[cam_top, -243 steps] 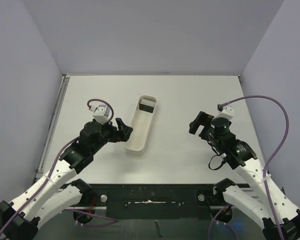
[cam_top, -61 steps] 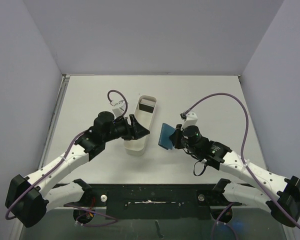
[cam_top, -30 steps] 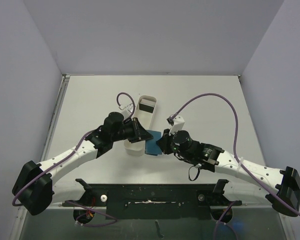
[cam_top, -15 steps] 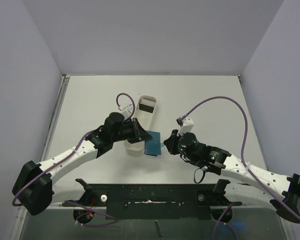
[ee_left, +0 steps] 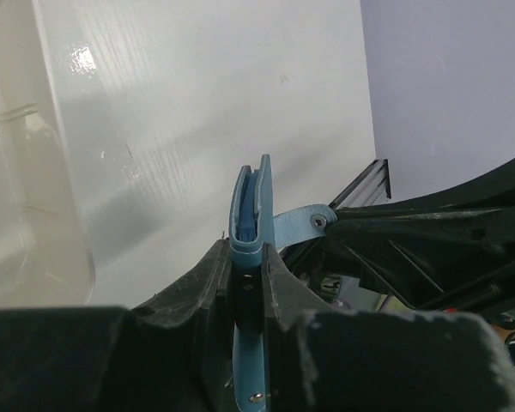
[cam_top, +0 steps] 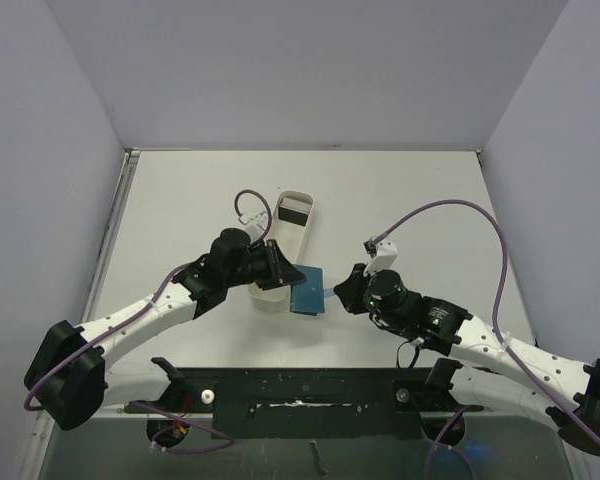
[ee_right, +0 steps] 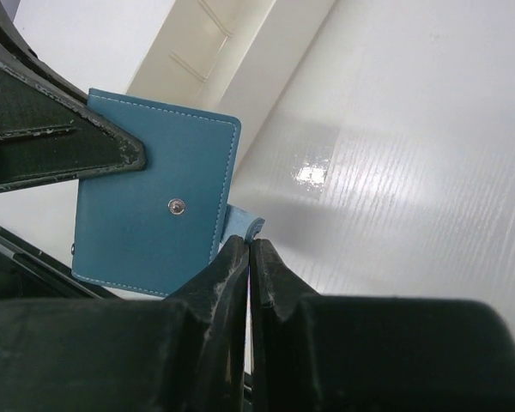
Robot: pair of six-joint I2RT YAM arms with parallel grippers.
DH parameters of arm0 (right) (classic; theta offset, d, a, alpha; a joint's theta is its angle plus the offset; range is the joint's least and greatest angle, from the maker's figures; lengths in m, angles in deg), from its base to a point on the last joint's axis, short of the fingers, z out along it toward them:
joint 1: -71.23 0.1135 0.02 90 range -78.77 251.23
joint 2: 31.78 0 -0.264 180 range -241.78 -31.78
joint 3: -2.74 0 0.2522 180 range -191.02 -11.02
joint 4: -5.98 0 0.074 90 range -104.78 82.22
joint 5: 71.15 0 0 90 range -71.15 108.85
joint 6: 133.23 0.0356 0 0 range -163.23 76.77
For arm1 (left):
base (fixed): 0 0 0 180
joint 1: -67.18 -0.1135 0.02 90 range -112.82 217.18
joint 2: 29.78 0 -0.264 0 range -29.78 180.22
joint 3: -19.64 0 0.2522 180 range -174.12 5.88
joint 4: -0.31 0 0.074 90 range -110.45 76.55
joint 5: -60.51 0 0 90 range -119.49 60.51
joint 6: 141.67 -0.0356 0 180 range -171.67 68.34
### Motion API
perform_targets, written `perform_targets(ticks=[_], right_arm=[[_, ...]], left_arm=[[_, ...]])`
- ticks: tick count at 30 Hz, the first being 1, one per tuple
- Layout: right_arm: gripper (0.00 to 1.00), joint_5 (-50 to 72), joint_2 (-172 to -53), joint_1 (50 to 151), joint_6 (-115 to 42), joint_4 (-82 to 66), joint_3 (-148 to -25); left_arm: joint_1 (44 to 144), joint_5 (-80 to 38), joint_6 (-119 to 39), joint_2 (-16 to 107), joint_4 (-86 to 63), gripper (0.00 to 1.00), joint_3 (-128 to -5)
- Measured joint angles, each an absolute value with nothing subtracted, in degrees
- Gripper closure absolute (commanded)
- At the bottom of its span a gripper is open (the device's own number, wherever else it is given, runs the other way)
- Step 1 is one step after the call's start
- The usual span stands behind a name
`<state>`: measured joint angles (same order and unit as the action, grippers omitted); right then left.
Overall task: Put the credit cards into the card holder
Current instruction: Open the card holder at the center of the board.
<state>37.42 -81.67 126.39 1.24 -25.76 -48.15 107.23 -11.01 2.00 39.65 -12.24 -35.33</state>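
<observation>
bench (cam_top: 410,200): white, shiny.
left pincer (ee_left: 248,266): clenched on card holder (ee_right: 154,197), from 9 o'clock.
right pincer (ee_right: 248,249): pinching snap tab (ee_right: 243,223), at 3 o'clock.
risk: hard pull, tab may slip out.

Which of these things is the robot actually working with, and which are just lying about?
In the job: blue card holder, gripped by both arms' jaws; dark card inside the white tray.
Just lying about: the tray itself; the arms' purple cables.
</observation>
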Motion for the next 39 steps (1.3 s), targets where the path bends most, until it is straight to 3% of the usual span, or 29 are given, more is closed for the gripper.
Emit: perform_targets(ticks=[6,10,16,18,19,39], right_arm=[[1.0,36.52,-78.96,126.39,3.51,-26.48,-43.53],[1.0,36.19,-77.12,126.39,6.27,-28.25,-38.9],[1.0,36.24,-75.79,126.3,9.57,-29.8,-34.57],[1.0,36.28,-76.03,126.28,10.07,-30.15,-34.09],[1.0,36.26,-76.29,126.28,10.22,-30.35,-34.09],[1.0,31.03,-76.86,126.26,9.35,-21.13,-38.79]], left_arm=[[110.38,-12.14,1.04,42.45,-11.56,0.84,-35.28],[112.79,-12.34,0.15,47.8,-10.75,0.62,-35.28],[115.54,-14.53,-2.45,52.46,-15.54,0.46,-37.03],[115.89,-16.1,-3.42,52.5,-17.85,0.33,-38.67],[115.98,-16.93,-4.05,52.41,-18.55,0.32,-39.5],[119.85,-21.15,-4.6,47.91,-20.65,0.38,-40.44]])
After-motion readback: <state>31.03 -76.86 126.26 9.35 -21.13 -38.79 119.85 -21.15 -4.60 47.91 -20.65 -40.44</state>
